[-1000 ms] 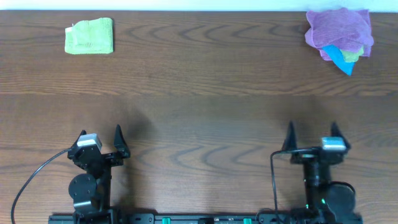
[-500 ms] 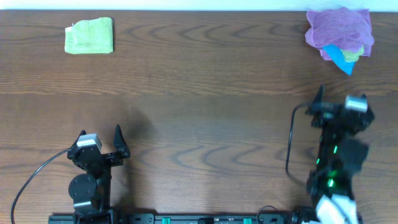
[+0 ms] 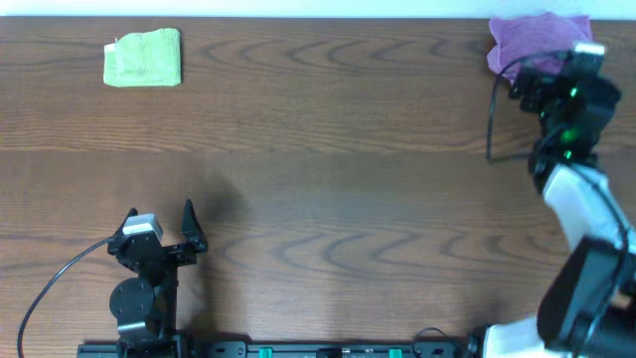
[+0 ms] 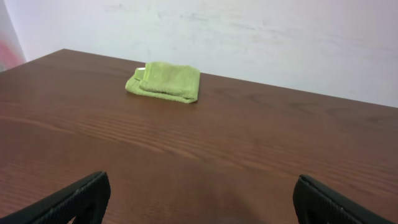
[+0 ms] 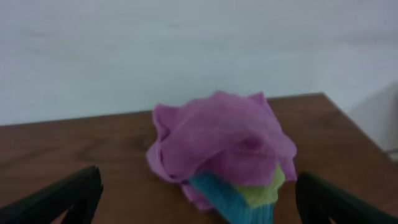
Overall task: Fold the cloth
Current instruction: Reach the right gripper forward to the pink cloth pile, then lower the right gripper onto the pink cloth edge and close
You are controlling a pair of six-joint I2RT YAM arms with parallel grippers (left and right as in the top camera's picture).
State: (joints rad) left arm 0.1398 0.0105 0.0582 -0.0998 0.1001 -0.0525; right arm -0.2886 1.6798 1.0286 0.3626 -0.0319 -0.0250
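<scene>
The right claw (image 5: 198,190) hangs wide open and empty in the upper right of the overhead frame, above the back corner of the wooden table (image 3: 328,149). Its two black fingers show at the lower left and lower right of the right wrist view, with nothing gripped between them. The lilac cloth (image 5: 217,140), crumpled and unfolded, sits in the middle of that view. It is draped over a bright blue cloth (image 5: 227,200) and a yellow-green cloth (image 5: 266,186), which poke out from under its near edge. Seen from overhead, the lilac cloth lies in the upper right of the frame, hard against the table's back edge. The right arm (image 3: 581,194) stretches up the right side and its wrist covers the lower part of the heap; whether the fingers touch the fabric cannot be told. The left claw (image 3: 160,221) sits at the lower left of the overhead frame, jaws likewise fully apart and holding nothing, well apart from every cloth. A folded green cloth (image 3: 144,57) lies alone in the upper left of the overhead frame and shows in the upper middle of the left wrist view, before a pale wall (image 4: 280,37)
</scene>
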